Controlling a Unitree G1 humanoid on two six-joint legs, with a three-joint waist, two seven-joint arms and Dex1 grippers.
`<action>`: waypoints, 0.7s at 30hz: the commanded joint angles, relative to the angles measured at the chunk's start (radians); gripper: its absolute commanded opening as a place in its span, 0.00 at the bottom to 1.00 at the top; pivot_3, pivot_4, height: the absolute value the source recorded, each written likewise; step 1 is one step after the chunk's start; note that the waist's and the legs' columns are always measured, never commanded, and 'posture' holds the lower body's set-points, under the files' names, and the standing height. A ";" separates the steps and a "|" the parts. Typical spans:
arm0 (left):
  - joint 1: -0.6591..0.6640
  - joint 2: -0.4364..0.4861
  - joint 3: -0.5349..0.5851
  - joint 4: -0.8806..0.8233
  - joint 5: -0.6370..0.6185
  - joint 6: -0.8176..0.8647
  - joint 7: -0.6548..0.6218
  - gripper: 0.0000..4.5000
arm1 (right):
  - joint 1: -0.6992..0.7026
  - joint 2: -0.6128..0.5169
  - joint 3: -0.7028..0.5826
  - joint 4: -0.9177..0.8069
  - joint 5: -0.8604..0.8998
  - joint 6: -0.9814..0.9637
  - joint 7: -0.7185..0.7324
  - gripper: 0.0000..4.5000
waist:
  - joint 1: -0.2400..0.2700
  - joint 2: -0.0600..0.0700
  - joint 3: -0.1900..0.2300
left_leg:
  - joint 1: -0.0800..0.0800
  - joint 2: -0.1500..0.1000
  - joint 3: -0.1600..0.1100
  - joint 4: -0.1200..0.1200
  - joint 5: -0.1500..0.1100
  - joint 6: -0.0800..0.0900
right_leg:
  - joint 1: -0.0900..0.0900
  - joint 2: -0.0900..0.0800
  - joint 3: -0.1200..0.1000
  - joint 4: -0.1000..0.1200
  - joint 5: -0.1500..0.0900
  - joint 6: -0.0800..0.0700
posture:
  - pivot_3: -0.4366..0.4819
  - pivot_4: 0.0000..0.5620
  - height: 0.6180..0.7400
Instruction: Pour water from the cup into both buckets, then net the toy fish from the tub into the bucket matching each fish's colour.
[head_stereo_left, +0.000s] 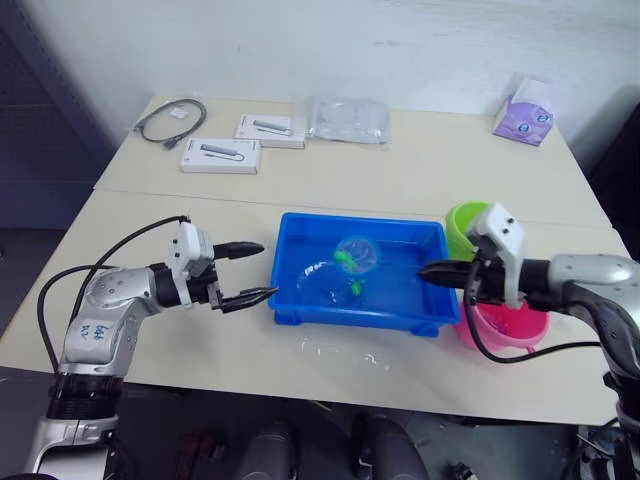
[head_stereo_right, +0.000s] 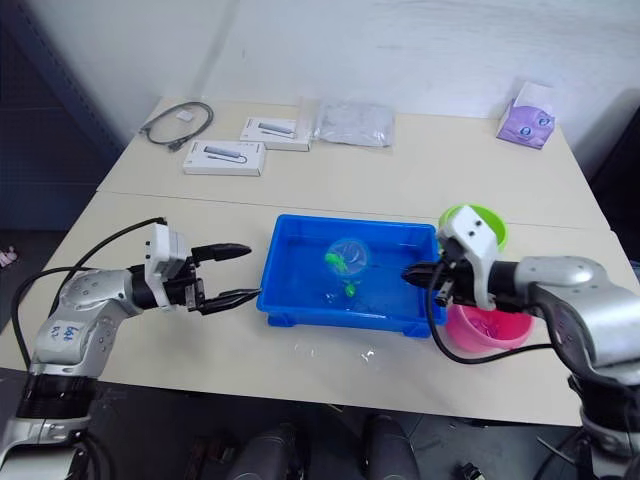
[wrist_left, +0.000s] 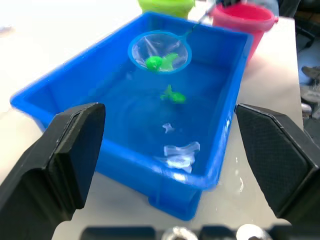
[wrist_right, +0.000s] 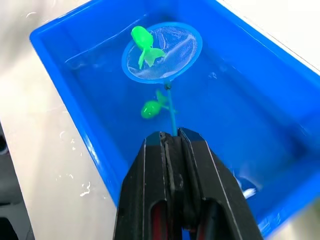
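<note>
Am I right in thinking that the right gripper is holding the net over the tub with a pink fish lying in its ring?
Not quite: the fish in the net is bright green, not pink, as the right wrist view shows. The rest holds: the right gripper is shut on the net's handle, with the ring over the tub.

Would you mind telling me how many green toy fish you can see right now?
2: one green fish lies in the net over the tub; the other green fish floats in the water below. Others may be hidden.
</note>
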 joint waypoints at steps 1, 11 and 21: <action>-0.035 -0.023 -0.003 -0.034 -0.031 0.011 0.005 0.99 | 0.095 0.003 -0.141 -0.082 0.050 -0.031 -0.023 0.00 | 0.003 0.000 0.000 | 0.000 0.000 0.000 0.000 0.000 0.000 | 0.000 0.000 0.000 0.000 0.000 0.000 | 0.48 0.27 0.99; -0.142 -0.122 -0.038 0.051 -0.051 0.022 -0.013 0.99 | 0.288 0.100 -0.409 -0.159 0.117 -0.107 -0.164 0.00 | 0.010 0.000 0.000 | 0.001 -0.001 0.002 0.001 0.000 0.001 | 0.000 0.002 0.002 0.001 0.001 0.001 | 0.48 0.27 0.99; -0.235 -0.185 -0.059 0.172 -0.014 -0.034 -0.044 0.99 | 0.365 0.012 -0.544 -0.051 -0.064 -0.316 -0.253 0.00 | 0.013 0.000 0.000 | 0.001 -0.001 0.004 0.000 0.001 0.001 | 0.000 0.009 0.003 0.001 0.001 0.001 | 0.48 0.27 0.99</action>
